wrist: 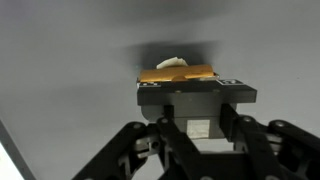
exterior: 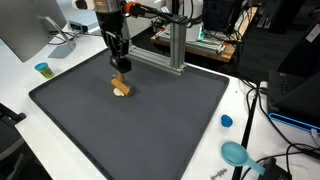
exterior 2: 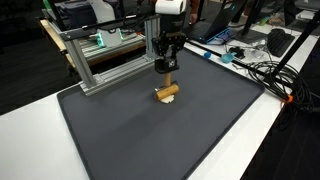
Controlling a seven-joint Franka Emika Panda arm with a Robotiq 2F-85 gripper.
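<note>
My gripper [exterior: 121, 64] hangs over the far middle of a dark grey mat [exterior: 150, 125], fingers pointing down; it also shows in the other exterior view [exterior 2: 166, 62]. It is shut on a small tan wooden dough roller, whose head appears as an orange-tan bar past the fingertips in the wrist view [wrist: 178, 74]. Just below, a pale, flat piece [exterior: 121, 90] lies on the mat [exterior 2: 150, 135], and is seen in both exterior views [exterior 2: 167, 94]. The held roller is resting on it. A pale bit [wrist: 172, 62] shows behind the held roller.
An aluminium frame [exterior: 172, 45] stands at the mat's far edge [exterior 2: 100, 60]. A small blue cup [exterior: 42, 69], a blue cap [exterior: 226, 121] and a teal object [exterior: 236, 153] lie on the white table. Cables [exterior 2: 265, 70] and a monitor [exterior: 25, 30] sit beside the mat.
</note>
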